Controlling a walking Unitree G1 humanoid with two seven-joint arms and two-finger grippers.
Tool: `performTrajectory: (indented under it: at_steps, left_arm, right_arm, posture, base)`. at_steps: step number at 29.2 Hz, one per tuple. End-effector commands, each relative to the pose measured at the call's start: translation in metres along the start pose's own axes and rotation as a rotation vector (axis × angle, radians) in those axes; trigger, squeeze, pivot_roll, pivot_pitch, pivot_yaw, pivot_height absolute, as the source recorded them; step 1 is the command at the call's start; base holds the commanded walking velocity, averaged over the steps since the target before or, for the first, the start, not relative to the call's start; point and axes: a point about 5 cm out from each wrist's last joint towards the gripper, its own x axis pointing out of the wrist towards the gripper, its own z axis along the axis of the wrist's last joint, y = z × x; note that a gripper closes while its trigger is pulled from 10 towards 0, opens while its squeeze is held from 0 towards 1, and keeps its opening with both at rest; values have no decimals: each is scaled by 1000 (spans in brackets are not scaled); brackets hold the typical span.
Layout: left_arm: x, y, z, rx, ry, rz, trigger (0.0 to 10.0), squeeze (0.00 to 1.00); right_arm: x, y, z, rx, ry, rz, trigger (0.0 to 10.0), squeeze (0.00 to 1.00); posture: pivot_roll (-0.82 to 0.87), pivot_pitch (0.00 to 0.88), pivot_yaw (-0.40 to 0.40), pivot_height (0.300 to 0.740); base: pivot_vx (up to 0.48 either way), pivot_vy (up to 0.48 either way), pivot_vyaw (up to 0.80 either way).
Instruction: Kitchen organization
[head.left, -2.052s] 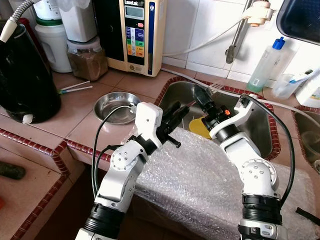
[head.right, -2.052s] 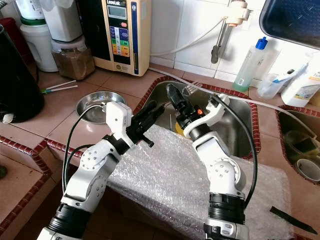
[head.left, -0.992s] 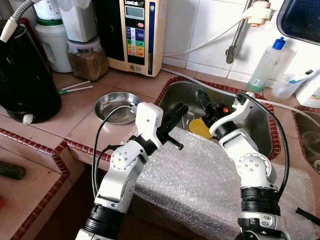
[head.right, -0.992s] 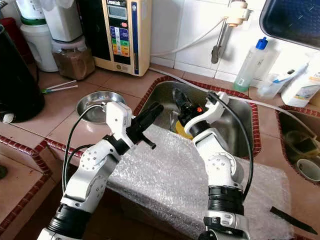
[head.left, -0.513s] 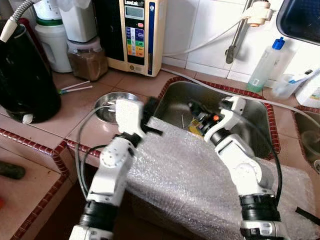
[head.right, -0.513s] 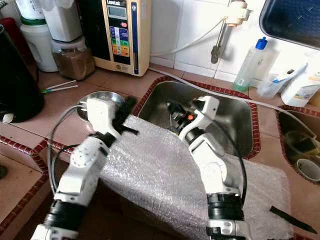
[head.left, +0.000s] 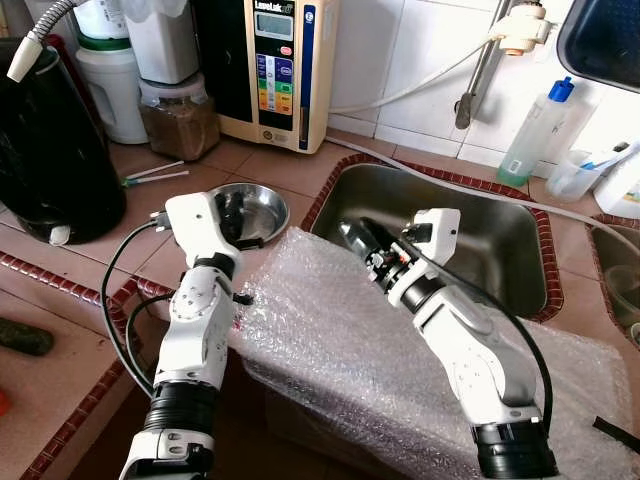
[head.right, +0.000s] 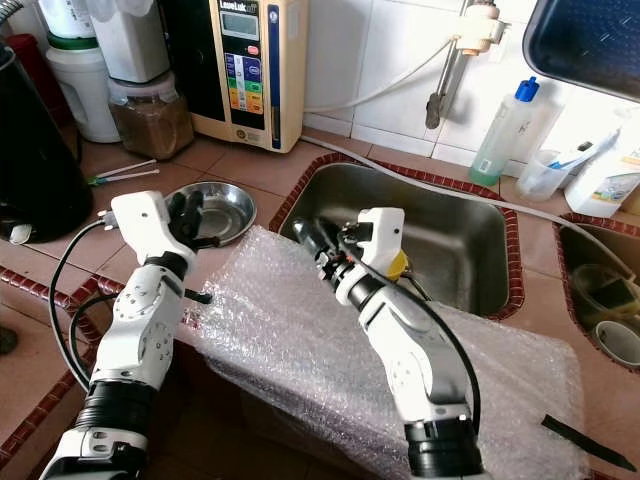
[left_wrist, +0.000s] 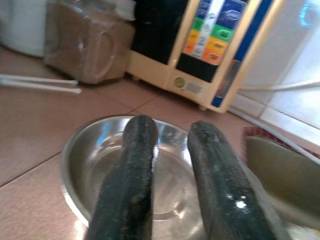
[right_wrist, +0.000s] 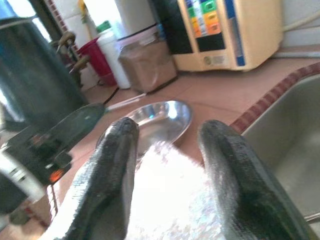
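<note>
A round steel bowl (head.left: 250, 205) sits on the tiled counter left of the sink (head.left: 470, 215). My left gripper (head.left: 232, 212) hovers just over the bowl's near side. In the left wrist view the left gripper (left_wrist: 172, 127) is open by a narrow gap, with nothing between the fingers and the bowl (left_wrist: 75, 155) below. My right gripper (head.left: 352, 235) points left over the sink's left rim, above the edge of a bubble wrap sheet (head.left: 400, 350). The right wrist view has this gripper (right_wrist: 170, 131) open and empty, with bubble wrap (right_wrist: 170, 200) beneath and the bowl (right_wrist: 160, 117) beyond.
A cream water machine (head.left: 280, 60), a jar of brown powder (head.left: 180, 115) and a big black vessel (head.left: 50, 150) stand at the back left. Two straws (head.left: 150, 175) lie near the bowl. A tap (head.left: 480, 70) and a soap bottle (head.left: 535, 130) stand behind the sink.
Both arms swung left. My left gripper went from above the bubble wrap to over the steel bowl. My right gripper came from above the sink to its left rim.
</note>
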Motion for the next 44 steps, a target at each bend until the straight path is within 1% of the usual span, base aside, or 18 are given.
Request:
performTrajectory:
  at_steps: [1,4,5,9,13,14,17,20,23,24,25,26,29,32,34,35,41,44]
  left_arm:
    - [7,0,4,-10,0,31,10000,1000]
    - [14,6,5,-36,24,99,10000,1000]
    - [17,10,5,-59,43,138,10000,1000]
    - [21,14,4,-85,60,168,10000,1000]
    - [24,18,3,-79,77,203,10000,1000]
    - [26,21,2,-94,90,224,10000,1000]
    - [28,23,0,-95,114,234,10000,1000]
    - [30,19,-3,-66,140,203,10000,1000]
    - [30,21,-6,-67,162,215,10000,1000]
    - [31,22,-7,-66,177,222,10000,275]
    - [32,23,-7,-71,183,222,10000,275]
    - [33,23,-9,-65,203,215,10000,0]
    - [34,23,-14,-72,246,215,10000,0]
    - [35,23,-15,-82,259,219,10000,0]
    - [36,22,-15,-111,278,226,10000,0]
    - [37,22,-16,-141,296,232,10000,0]
    - [37,29,-22,-146,372,276,10000,0]
    - [37,30,-22,-146,388,273,10000,0]
  right_arm:
    - [-1,5,3,-24,-9,16,10000,1000]
    - [-2,8,0,-33,-1,25,10000,1000]
    - [-2,10,0,-38,1,28,10000,1000]
    - [-4,11,0,-47,2,29,10000,1000]
    - [-6,10,0,-50,0,24,10000,1000]
    - [-6,10,0,-52,-1,20,10000,1000]
    - [-7,11,0,-54,-3,17,10000,1000]
    - [-7,11,-1,-59,-2,9,10000,1000]
    - [-7,11,-1,-61,-1,15,10000,1000]
    - [-7,13,-1,-59,10,35,10000,1000]
    - [-8,14,-2,-58,16,47,10000,1000]
    - [-9,17,-3,-61,30,77,10000,1000]
    - [-9,18,-5,-58,43,89,10000,1000]
    - [-10,18,-6,-60,47,87,10000,1000]
    - [-9,18,-6,-64,49,89,10000,1000]
    - [-10,19,-7,-67,52,90,10000,1000]
    - [-10,19,-8,-74,58,91,10000,1000]
    - [-10,19,-8,-75,59,90,10000,1000]
  posture:
    - [58,0,-42,740]
    - [53,0,-37,740]
    - [49,0,-34,740]
    - [45,0,-30,740]
    - [39,0,-23,740]
    - [36,0,-19,740]
    - [34,0,-15,740]
    - [33,0,-15,740]
    - [30,0,-14,740]
    - [30,0,-14,740]
    - [30,0,-14,740]
    - [30,0,-14,740]
    - [27,0,-12,740]
    - [25,0,-10,740]
    - [22,0,-9,740]
    - [21,0,-8,740]
    - [21,0,-6,740]
    - [23,0,-6,740]
  base:
    - [0,0,0]
    - [0,0,0]
    - [0,0,0]
    - [0,0,0]
    - [0,0,0]
    - [0,0,0]
    - [0,0,0]
    - [0,0,0]
    - [0,0,0]
    - [0,0,0]
    - [0,0,0]
    - [0,0,0]
    - [0,0,0]
    - [0,0,0]
    - [0,0,0]
    - [0,0,0]
    - [0,0,0]
    - [0,0,0]
